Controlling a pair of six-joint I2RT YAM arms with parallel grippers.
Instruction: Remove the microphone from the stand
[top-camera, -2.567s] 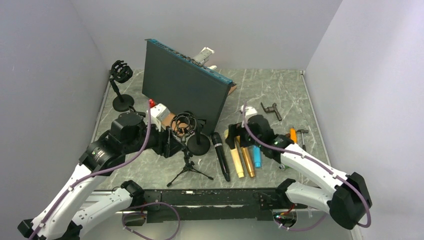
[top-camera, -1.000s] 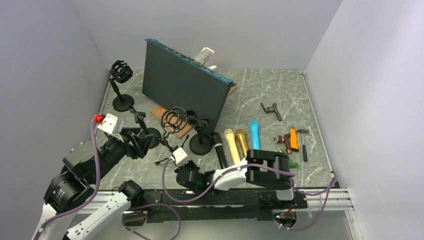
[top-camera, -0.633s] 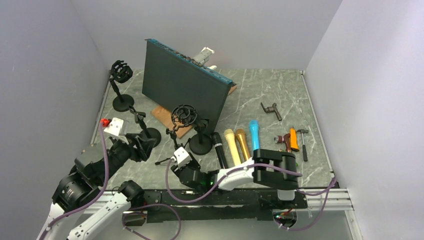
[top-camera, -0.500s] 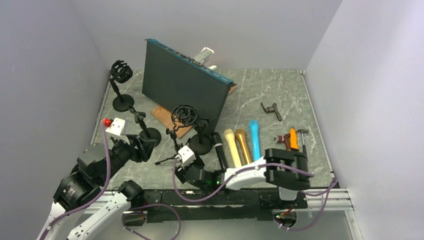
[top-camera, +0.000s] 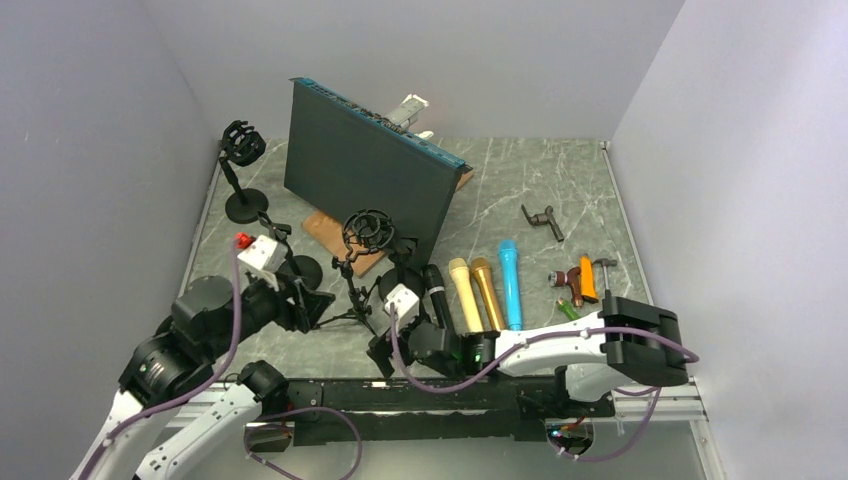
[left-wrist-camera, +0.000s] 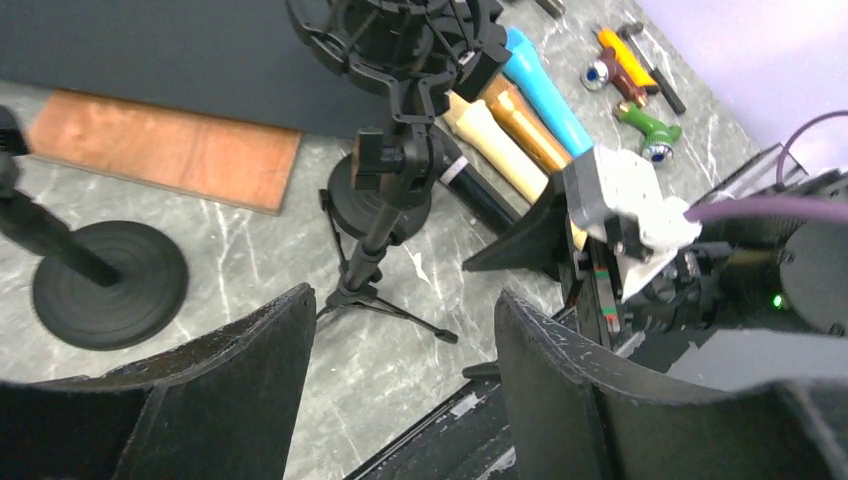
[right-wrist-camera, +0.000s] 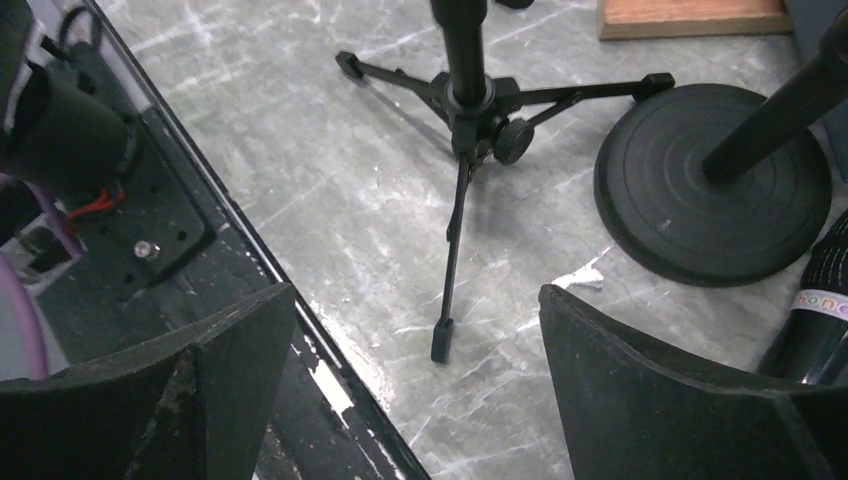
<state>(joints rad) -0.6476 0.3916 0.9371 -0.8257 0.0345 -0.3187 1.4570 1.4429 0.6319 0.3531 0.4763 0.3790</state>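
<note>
Progress: the shock mount (top-camera: 368, 228) atop the tripod stand (left-wrist-camera: 395, 165) looks empty from overhead and in my left wrist view, but I judge the removal not yet done. What remains, as I read it, is to go on with the removal at the stand.

Four mics lie flat on the table (top-camera: 540, 190), in a row just right of the stand, centre of the overhead frame: black microphone (top-camera: 433, 290), cream microphone (top-camera: 462, 290), gold microphone (top-camera: 486, 287), blue microphone (top-camera: 510, 280). I cannot tell whether any is the task's; black lies nearest the stand.

Long axes run top to bottom of the frame, leaning slightly lower right. Black's grille head sits at the upper end, beside the round base (right-wrist-camera: 710, 190); its tail is hidden under my right arm.

Left gripper (left-wrist-camera: 405, 310): released, nothing between the fingers. Right gripper (right-wrist-camera: 415, 300): spread wide, empty, above a tripod leg.
</note>
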